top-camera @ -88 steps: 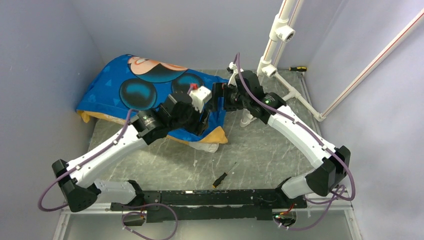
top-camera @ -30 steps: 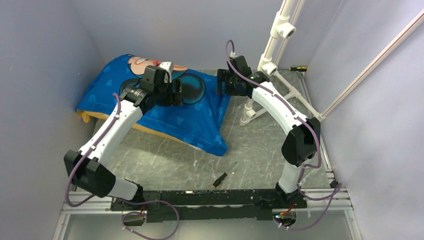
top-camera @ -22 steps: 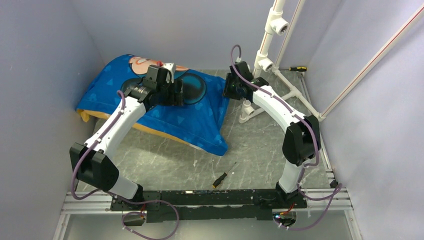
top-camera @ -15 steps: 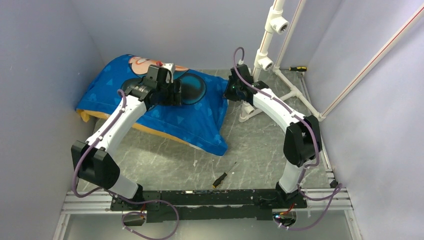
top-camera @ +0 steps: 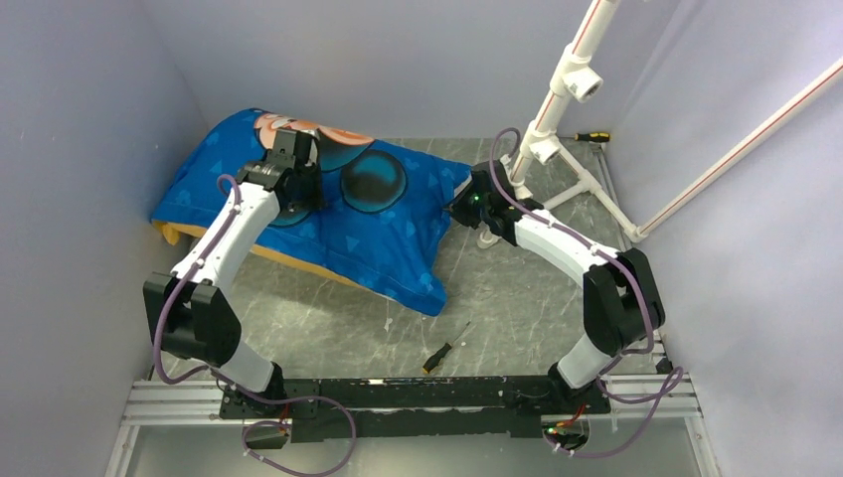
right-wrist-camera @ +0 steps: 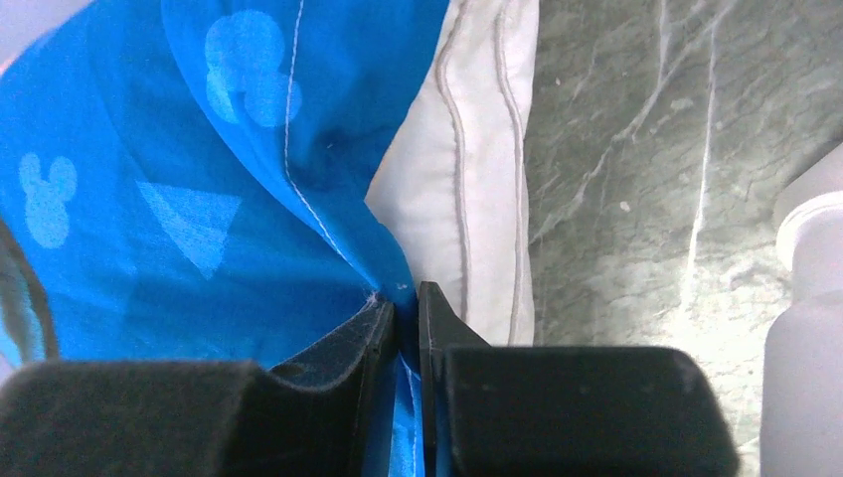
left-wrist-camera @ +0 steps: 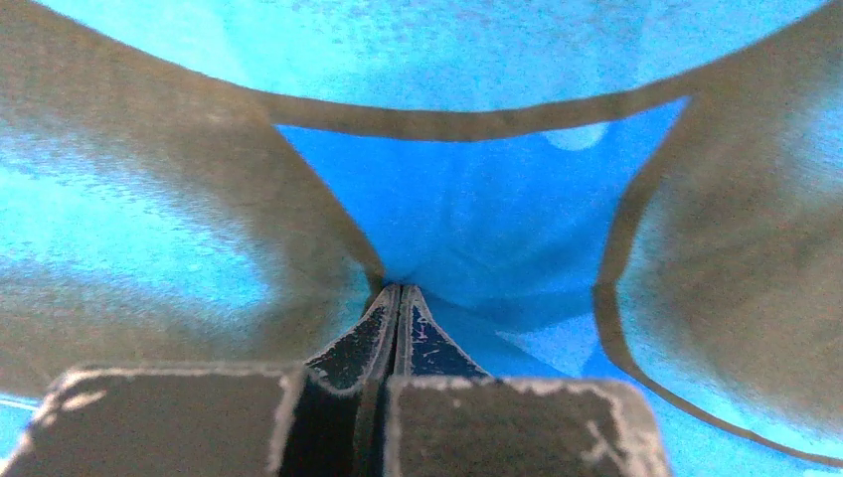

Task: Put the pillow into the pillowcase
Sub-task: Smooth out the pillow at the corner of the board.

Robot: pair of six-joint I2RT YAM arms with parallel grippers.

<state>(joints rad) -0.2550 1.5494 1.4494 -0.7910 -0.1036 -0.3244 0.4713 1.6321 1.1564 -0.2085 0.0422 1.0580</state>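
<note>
The blue mouse-print pillowcase [top-camera: 383,234] lies plump at the table's back left, with an orange underside at its near edge. In the top view my left gripper [top-camera: 296,189] presses down onto its top. The left wrist view has that gripper [left-wrist-camera: 398,290] shut, with a pucker of the blue pillowcase [left-wrist-camera: 477,219] at its tips. My right gripper [top-camera: 460,204] is at the case's right end. In the right wrist view it [right-wrist-camera: 408,293] is shut on the hem of the pillowcase [right-wrist-camera: 199,199]. The white pillow [right-wrist-camera: 467,199] sticks out just beside that hem.
A white pipe frame [top-camera: 557,124] leans at the back right, and its foot [right-wrist-camera: 810,288] stands close to my right gripper. A black screwdriver [top-camera: 444,348] lies near the front. A yellow-handled one [top-camera: 591,136] lies at the back right. Grey walls close in all round.
Both grippers have shut. The left one shifted left on the case; the right one dropped to the case's right end. The pipe frame has tipped to the right.
</note>
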